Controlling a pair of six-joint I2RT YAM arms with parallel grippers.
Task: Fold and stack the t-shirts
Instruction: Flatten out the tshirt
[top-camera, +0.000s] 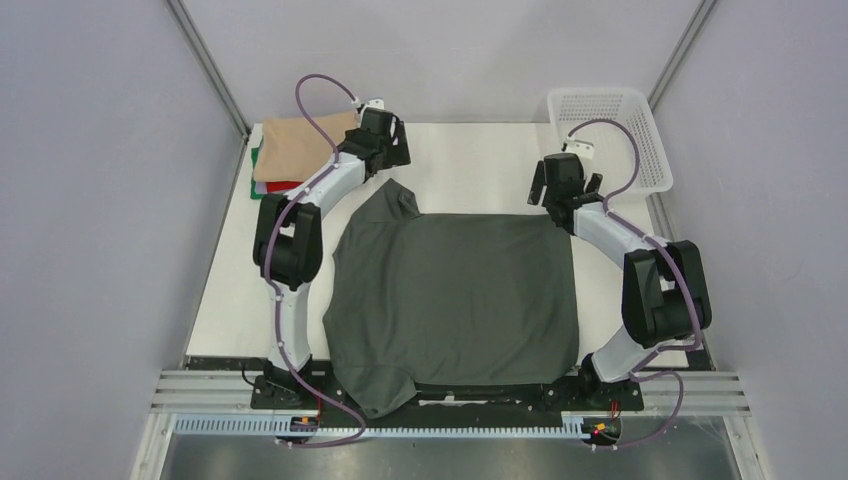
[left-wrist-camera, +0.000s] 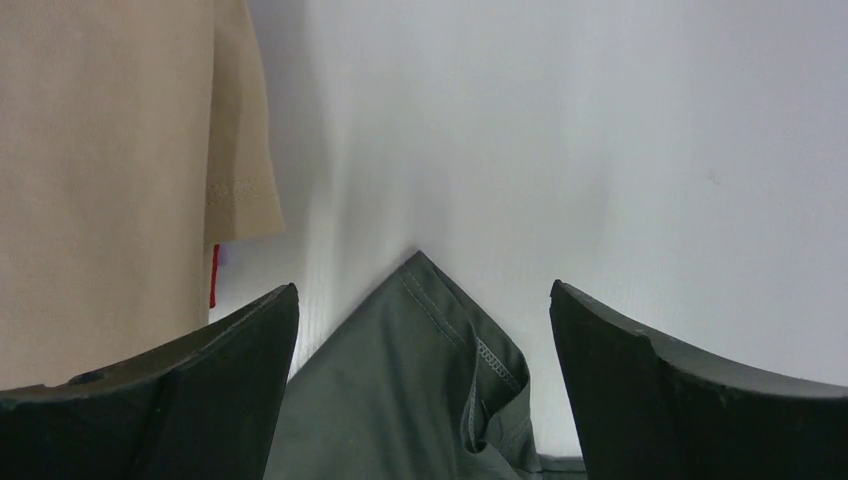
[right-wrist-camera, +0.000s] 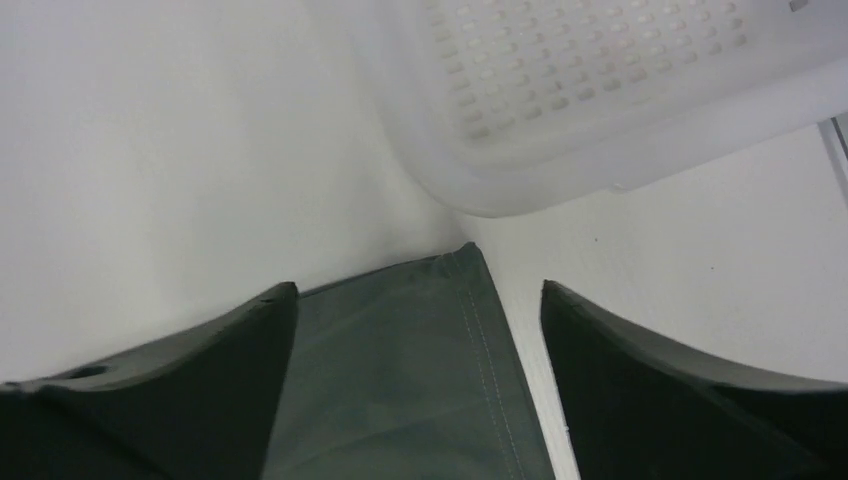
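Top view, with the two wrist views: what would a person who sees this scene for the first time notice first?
A dark grey t-shirt lies spread over the middle of the table, its near sleeve hanging over the table's front edge. The left gripper and right gripper hang open above its two far corners. A folded stack, tan shirt on top, sits far left; a white basket far right.

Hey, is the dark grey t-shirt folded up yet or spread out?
Spread out: the grey t-shirt lies flat across the table, one sleeve sticking out, its near end draped over the edge.
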